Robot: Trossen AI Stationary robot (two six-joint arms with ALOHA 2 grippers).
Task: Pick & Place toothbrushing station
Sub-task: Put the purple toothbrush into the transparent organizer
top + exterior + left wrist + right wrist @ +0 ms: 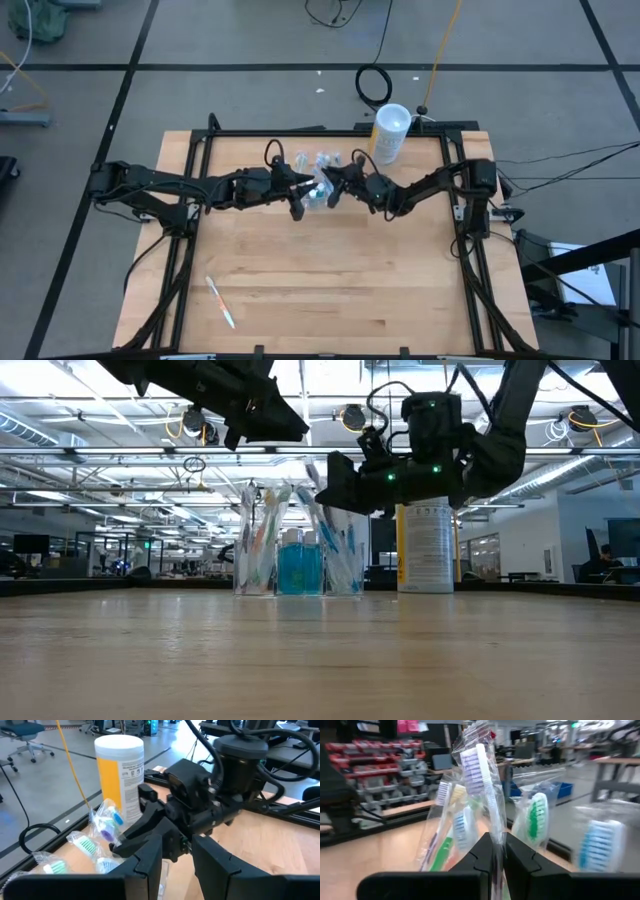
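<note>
The clear holder stands on the table's far middle, with wrapped pastel toothbrushes upright in it and teal tubes in its middle. My right gripper reaches it from the right, just above its right side, and is shut on one wrapped toothbrush. My left gripper is open and empty at the holder's left, high above the table; its fingers face the right gripper. My right gripper pinches the clear-wrapped toothbrush between its two fingers, on the wrapper a little below the bristle head. The fingers come about level from the table's right and lie across the brush. The brush stands upright, head up above the fingers; its lower end is hidden.
A tall white canister with a yellowish label stands behind and right of the holder. One loose toothbrush lies on the wood near the front left. Black frame rails run along the table's sides.
</note>
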